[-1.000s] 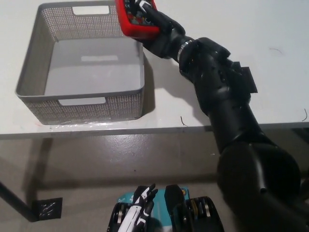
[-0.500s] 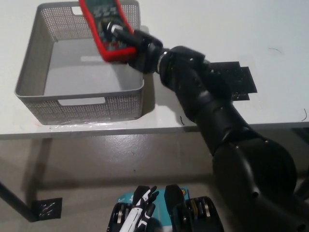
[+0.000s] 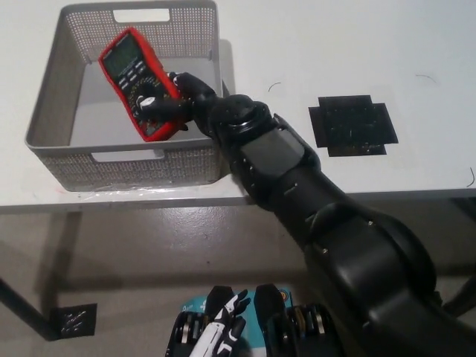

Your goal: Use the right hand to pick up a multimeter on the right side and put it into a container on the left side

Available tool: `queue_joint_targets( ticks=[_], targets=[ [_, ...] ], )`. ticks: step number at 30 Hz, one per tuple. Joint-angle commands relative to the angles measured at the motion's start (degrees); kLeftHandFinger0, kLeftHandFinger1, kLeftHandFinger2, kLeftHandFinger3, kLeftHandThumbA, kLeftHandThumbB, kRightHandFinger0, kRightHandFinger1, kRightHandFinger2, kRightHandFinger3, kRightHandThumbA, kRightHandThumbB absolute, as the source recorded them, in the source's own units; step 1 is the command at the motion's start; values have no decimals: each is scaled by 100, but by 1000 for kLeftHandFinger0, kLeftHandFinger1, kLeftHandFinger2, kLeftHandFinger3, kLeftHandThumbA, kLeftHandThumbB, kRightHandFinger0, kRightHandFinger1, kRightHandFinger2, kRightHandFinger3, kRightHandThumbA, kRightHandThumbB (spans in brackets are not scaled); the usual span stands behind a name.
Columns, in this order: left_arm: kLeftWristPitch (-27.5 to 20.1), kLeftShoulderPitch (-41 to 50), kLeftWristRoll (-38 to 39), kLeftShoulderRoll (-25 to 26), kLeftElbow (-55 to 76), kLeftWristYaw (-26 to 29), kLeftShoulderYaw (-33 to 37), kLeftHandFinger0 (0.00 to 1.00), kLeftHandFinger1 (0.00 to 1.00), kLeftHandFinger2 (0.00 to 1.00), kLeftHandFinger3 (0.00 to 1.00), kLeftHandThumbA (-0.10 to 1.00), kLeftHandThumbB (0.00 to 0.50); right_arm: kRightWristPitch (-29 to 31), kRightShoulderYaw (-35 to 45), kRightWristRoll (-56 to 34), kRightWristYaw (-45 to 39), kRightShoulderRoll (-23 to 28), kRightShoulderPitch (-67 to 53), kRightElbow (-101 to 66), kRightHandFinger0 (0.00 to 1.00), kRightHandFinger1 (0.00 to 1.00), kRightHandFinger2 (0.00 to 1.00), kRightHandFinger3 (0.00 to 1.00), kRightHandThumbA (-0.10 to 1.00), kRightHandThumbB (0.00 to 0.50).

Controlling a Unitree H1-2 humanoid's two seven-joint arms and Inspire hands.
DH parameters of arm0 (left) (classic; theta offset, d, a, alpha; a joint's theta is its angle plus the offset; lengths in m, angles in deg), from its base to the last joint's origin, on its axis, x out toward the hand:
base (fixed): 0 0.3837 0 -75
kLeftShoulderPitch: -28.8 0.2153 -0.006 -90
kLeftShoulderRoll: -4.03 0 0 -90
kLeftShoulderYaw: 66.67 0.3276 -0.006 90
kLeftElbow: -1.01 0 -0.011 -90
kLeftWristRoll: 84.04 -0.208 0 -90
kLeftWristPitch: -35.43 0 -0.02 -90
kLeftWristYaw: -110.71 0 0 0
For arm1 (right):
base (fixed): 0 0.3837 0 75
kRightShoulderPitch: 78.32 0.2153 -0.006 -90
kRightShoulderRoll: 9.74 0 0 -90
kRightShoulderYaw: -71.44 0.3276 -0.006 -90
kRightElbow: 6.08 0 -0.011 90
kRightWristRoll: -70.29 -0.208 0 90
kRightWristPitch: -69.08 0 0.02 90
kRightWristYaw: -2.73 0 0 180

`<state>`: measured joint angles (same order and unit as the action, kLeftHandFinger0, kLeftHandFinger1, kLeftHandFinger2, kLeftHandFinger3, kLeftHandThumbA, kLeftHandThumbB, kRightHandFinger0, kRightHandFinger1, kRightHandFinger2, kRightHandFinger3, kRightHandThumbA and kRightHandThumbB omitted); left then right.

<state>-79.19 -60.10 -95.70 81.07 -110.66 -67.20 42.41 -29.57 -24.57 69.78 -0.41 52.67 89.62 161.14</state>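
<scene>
Now we see our right robot hand grasping the multimeter inside the container, long axis slanting, display toward the far left; earlier it hovered over the far rim.

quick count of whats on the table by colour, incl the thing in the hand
red: 1, the multimeter, held by the right hand over the container
grey: 1, the mesh container
black: 1, the flat square mat
total: 3
</scene>
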Motion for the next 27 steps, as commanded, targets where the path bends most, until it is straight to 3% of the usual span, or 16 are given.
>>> queue_joint_targets(
  ticks=[1,2,6,14,21,24,26,27],
  targets=[
    [-231,-46,-105,45,192,-8,86,1000,1000,1000,1000,1000,439,861,-221,277,-355,82,537,-260,1000,1000,1000,1000,818,500],
    [-231,-60,-143,63,199,18,111,1000,1000,1000,1000,1000,429,892,-265,307,-378,104,550,-287,1000,1000,1000,1000,852,500],
    [-231,-81,-139,96,209,6,152,1000,1000,1000,1000,1000,420,959,-416,452,-285,184,592,-417,1000,1000,1000,1000,914,425],
    [-231,-76,-232,137,231,67,216,1000,1000,1000,1000,1000,379,1247,-196,267,-457,295,634,-489,1000,1000,1000,1000,999,499],
    [-231,-87,-137,91,174,13,200,1000,1000,1000,1000,1000,425,1029,406,-250,-869,584,735,-1255,1000,1000,1000,1000,1000,500],
    [-231,-67,-171,81,221,2,182,1000,1000,1000,1000,1000,416,743,735,-539,-1065,731,529,-2188,1000,1000,1000,1000,1000,500],
    [-231,-54,-224,100,245,17,174,1000,1000,1000,1000,1000,405,462,868,-692,-1183,877,237,-3115,1000,1000,1000,1000,1000,463],
    [-231,-31,-218,106,258,0,168,1000,1000,1000,1000,1000,400,392,907,-778,-1259,949,78,-3515,1000,1000,1000,1000,1000,479]
  ],
)
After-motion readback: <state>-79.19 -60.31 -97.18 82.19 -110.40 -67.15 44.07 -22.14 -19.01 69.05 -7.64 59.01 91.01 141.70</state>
